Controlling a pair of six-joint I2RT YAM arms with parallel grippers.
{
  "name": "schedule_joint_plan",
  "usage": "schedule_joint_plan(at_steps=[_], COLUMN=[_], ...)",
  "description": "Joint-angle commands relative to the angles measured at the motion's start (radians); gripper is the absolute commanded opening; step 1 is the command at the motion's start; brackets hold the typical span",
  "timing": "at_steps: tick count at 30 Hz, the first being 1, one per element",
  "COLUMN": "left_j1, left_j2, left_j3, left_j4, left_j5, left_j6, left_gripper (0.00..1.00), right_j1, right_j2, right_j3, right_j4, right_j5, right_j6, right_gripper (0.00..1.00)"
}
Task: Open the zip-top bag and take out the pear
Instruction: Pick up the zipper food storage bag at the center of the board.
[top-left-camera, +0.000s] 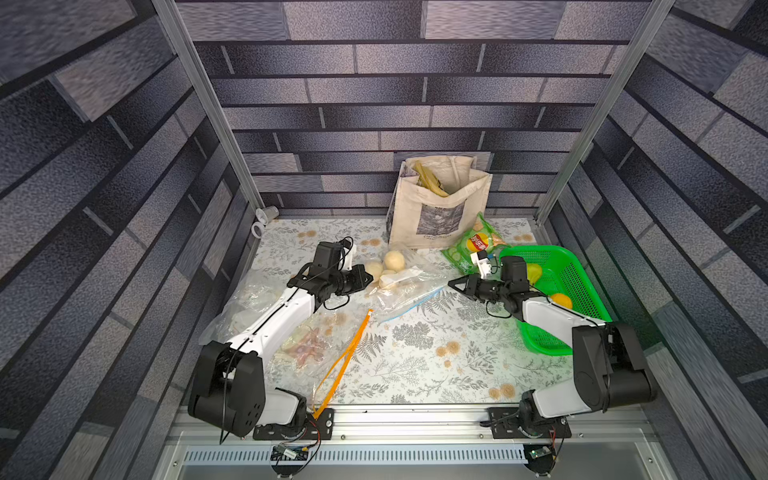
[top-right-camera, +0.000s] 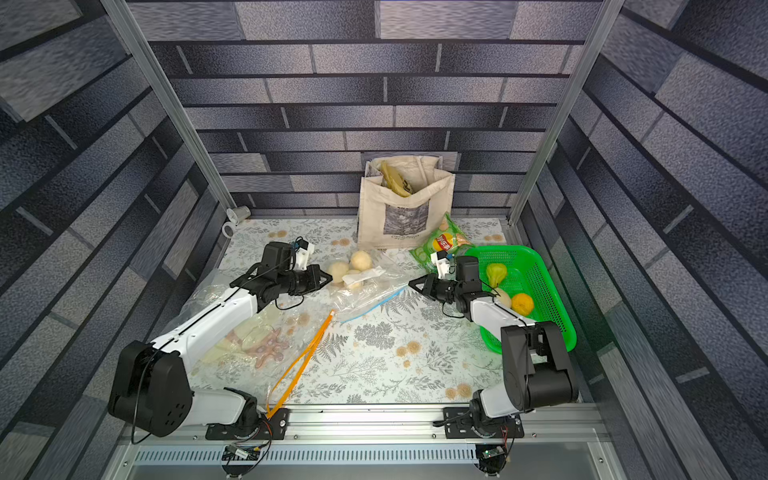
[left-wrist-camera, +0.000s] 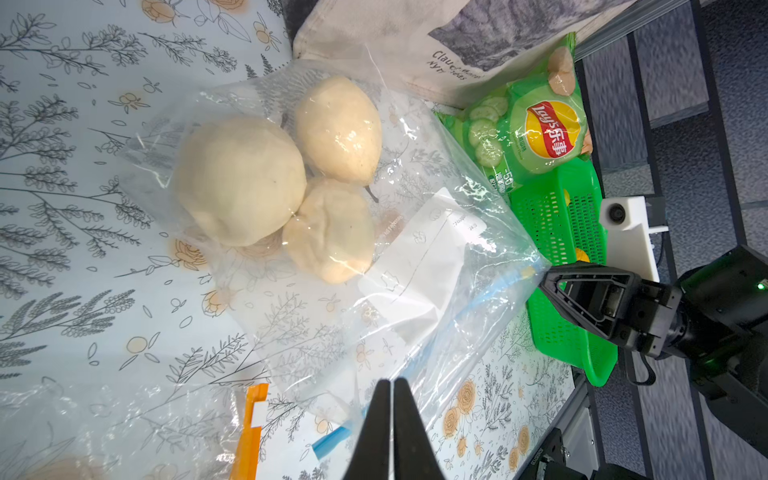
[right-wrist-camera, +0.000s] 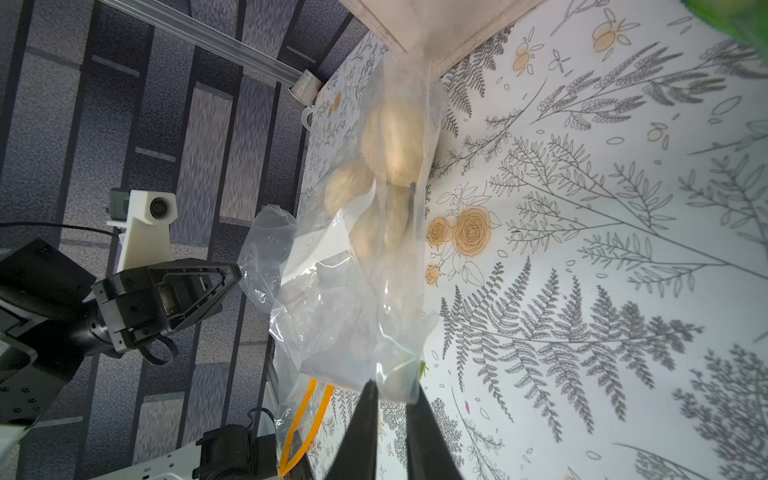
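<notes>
A clear zip-top bag (top-left-camera: 411, 286) (top-right-camera: 374, 291) lies mid-table, its blue zip strip (left-wrist-camera: 478, 299) running between my two grippers. Three pale pears (top-left-camera: 393, 261) (left-wrist-camera: 239, 178) (right-wrist-camera: 395, 141) and a white paper slip sit inside it. My left gripper (top-left-camera: 370, 277) (left-wrist-camera: 392, 380) has its jaws pressed together, empty, above the bag. My right gripper (top-left-camera: 449, 285) (right-wrist-camera: 394, 385) is at a corner of the bag. Its jaws are nearly together, with the bag's film pinched between them.
A green basket (top-left-camera: 536, 249) holding a green fruit (top-right-camera: 496, 272) and an orange (top-right-camera: 522, 303) stands under the right arm. A chips bag (top-left-camera: 478, 243) and a canvas tote (top-left-camera: 436, 216) are at the back. Another clear bag with an orange zip (top-left-camera: 345, 361) lies front left.
</notes>
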Motion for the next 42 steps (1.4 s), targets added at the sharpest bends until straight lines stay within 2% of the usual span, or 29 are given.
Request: schedule_joint_plan(at_steps=[1,6,11,13,17,20,21,27,29,36,42], left_j1=[-0.005,-0.012,-0.068,-0.093,-0.110,-0.107,-0.107,-0.133,-0.135,-0.129,-0.122], left_j2=[-0.034,-0.045,-0.055,-0.057,-0.048,-0.038,-0.037,-0.078,-0.093,-0.137,-0.126], left_j3=[-0.015,-0.009,0.036,0.052,0.054,0.049,0.048,0.016,-0.007,-0.120,-0.176], left_j4=[-0.025,-0.030,-0.075,-0.086,-0.081,-0.080,-0.084,-0.137,-0.157,-0.145,-0.102], left_j5=[-0.019,-0.024,-0.051,-0.068,-0.088,-0.093,-0.088,-0.060,-0.050,-0.033,-0.032], left_j6=[0.025,0.030,0.070,0.078,0.069,0.060,0.058,0.069,0.065,-0.018,-0.076], left_gripper=[0.07,0.09,0.17,0.20,0.20,0.20,0.23,0.58,0.66,0.82,0.87], right_j1=[0.006,0.006,0.006,0.006,0.006,0.006,0.006,0.011,0.017,0.036,0.067], right_j2=[-0.009,-0.050,-0.144,-0.186,-0.239,-0.242,-0.237,-0.225,-0.225,-0.177,-0.148], right_j3=[-0.016,-0.037,-0.047,-0.040,-0.014,-0.007,-0.007,-0.014,0.001,0.091,0.109], right_j4=[0.011,-0.014,-0.113,-0.204,-0.390,-0.415,-0.404,-0.295,-0.269,-0.258,-0.181], right_j5=[0.025,0.027,0.029,0.067,0.183,0.188,0.169,0.056,0.040,0.024,0.036], right_j6=[0.008,0.003,-0.022,-0.055,-0.153,-0.186,-0.184,-0.152,-0.148,-0.125,-0.058], right_gripper=[0.10,0.00,0.00,0.00,0.00,0.00,0.00,0.00,0.00,0.00,0.00])
